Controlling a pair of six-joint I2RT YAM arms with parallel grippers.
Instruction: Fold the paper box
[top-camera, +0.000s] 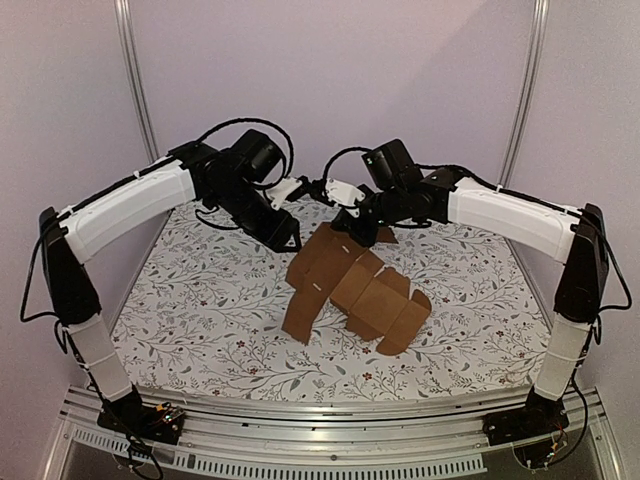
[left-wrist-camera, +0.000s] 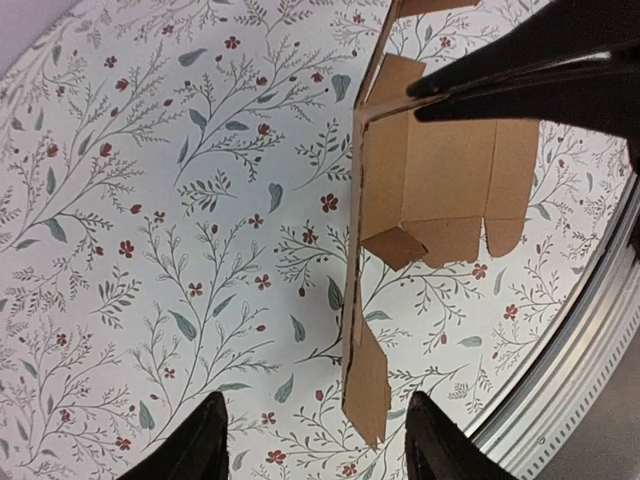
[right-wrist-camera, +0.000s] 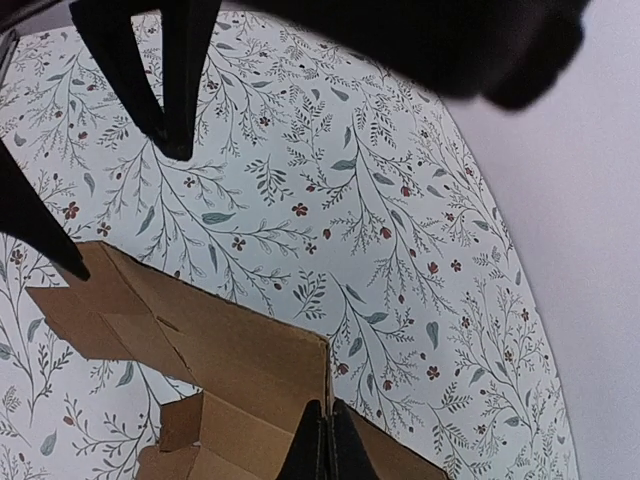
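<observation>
The paper box (top-camera: 352, 287) is a brown, half-folded cardboard sheet, partly raised off the floral table near its middle. My right gripper (top-camera: 347, 234) is shut on the top edge of an upright panel; in the right wrist view its fingers (right-wrist-camera: 325, 448) pinch that panel of the box (right-wrist-camera: 230, 370) at a corner fold. My left gripper (top-camera: 288, 238) hangs just left of the box, open. In the left wrist view its gripper (left-wrist-camera: 316, 440) straddles the lower flap of the box (left-wrist-camera: 366, 385) without touching it. The right gripper's fingers (left-wrist-camera: 520, 85) show above, clamped on the cardboard.
A floral cloth (top-camera: 200, 310) covers the table. A metal rail (top-camera: 330, 412) runs along the near edge, also seen as the rail (left-wrist-camera: 590, 340) in the left wrist view. Lilac walls and two upright poles (top-camera: 135, 80) close in the back.
</observation>
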